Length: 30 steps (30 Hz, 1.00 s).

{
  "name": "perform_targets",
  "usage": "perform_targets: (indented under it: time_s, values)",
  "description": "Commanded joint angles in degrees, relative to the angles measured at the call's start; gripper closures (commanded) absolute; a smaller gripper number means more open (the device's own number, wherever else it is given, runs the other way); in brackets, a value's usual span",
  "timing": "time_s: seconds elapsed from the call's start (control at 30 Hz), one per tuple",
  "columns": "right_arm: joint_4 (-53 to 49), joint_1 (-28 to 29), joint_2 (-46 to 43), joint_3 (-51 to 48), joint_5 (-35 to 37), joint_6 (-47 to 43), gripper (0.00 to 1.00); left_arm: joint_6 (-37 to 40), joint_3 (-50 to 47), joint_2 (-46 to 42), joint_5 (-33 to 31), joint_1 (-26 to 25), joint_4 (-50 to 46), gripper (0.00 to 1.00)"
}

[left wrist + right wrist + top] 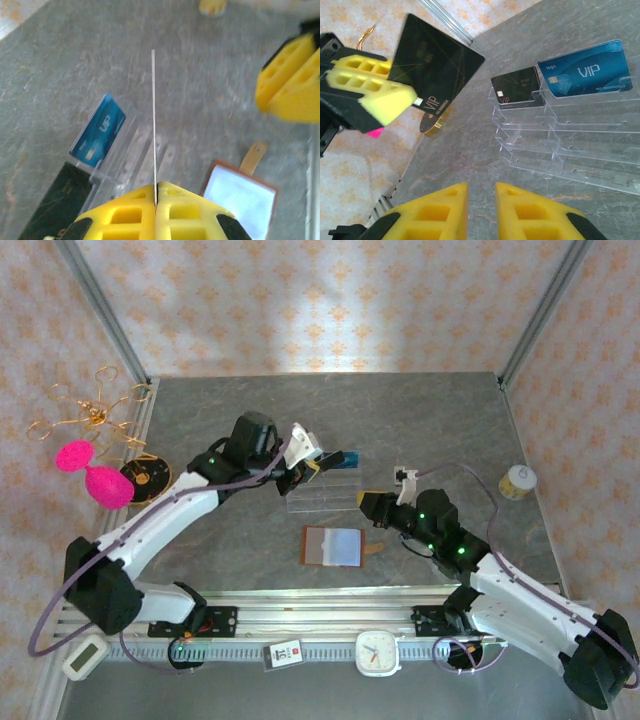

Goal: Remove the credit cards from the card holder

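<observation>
Left gripper clamped on a black card, held over the clear tray.
Right gripper slightly parted, seemingly empty; blue card and second black card stand in the tray's far row; card holder lies open just before the tray.

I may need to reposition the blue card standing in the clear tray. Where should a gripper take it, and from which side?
Pinch the blue card by its upper long edge, coming down from above, one finger on its face, one behind. It leans in the far row of the clear tray, lower edge behind the lip, so likely only the top is free.
</observation>
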Motion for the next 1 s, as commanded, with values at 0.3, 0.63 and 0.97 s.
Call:
perform_targets:
  time_s: [0.3,0.63,0.97]
  values:
    - [-1.61,-2.66,4.19,1.65,0.19,-3.18,0.82,27.0,9.61,10.96,-4.01,7.8,-14.11,1.0]
    - [-0.73,-8.72,9.73,5.3,-4.6,-4.2,0.83,31.11,8.3,13.95,0.06,11.2,-9.05,1.0]
    - [0.08,-10.04,14.6,7.84,-6.55,-3.74,0.83,35.55,14.0,20.03,1.38,12.27,-14.3,1.0]
